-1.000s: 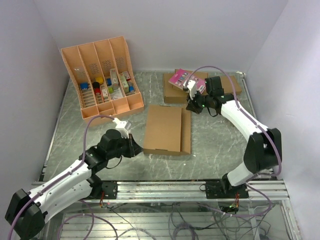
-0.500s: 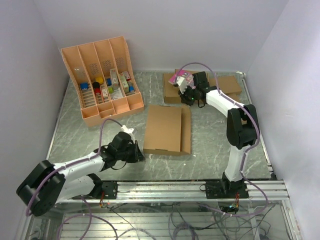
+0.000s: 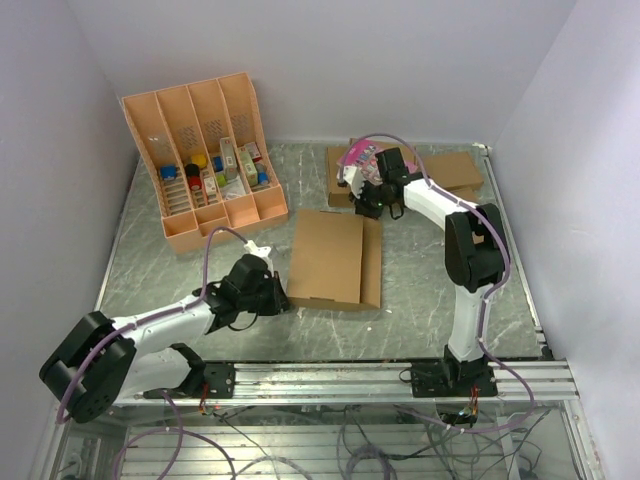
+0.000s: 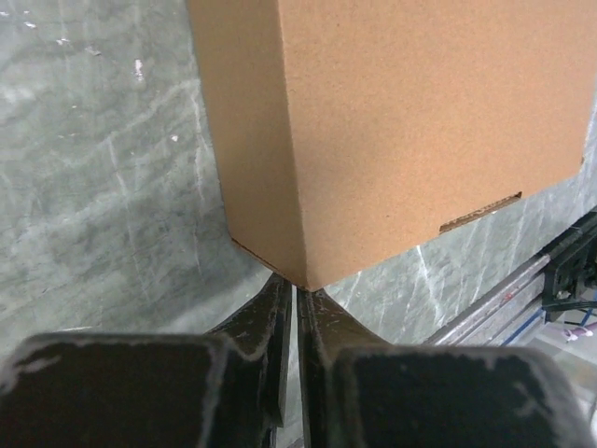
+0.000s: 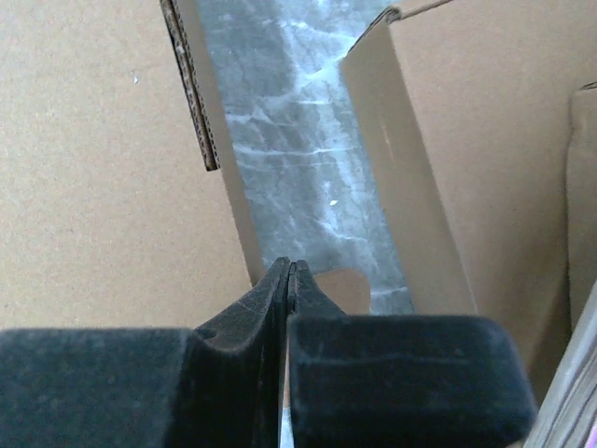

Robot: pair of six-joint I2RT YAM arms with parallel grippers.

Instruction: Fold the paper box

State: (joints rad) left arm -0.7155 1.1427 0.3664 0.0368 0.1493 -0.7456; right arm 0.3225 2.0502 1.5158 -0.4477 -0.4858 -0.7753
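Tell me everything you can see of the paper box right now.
The paper box is plain brown corrugated cardboard, a flat rectangle lying in the middle of the table. A narrower layer shows along its right side, and a short slit is cut near its near edge. The left gripper meets its near left corner, jaws almost together; whether the right gripper touches the far right corner is unclear.

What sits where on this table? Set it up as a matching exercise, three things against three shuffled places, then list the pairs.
Things:
1. large flat brown cardboard paper box
2. orange-tan compartment tray
3. flat pink packet

Places:
A. far left corner
B. far side, on the smaller brown cardboard boxes
C. middle of the table

Pairs: 1-C, 2-A, 3-B
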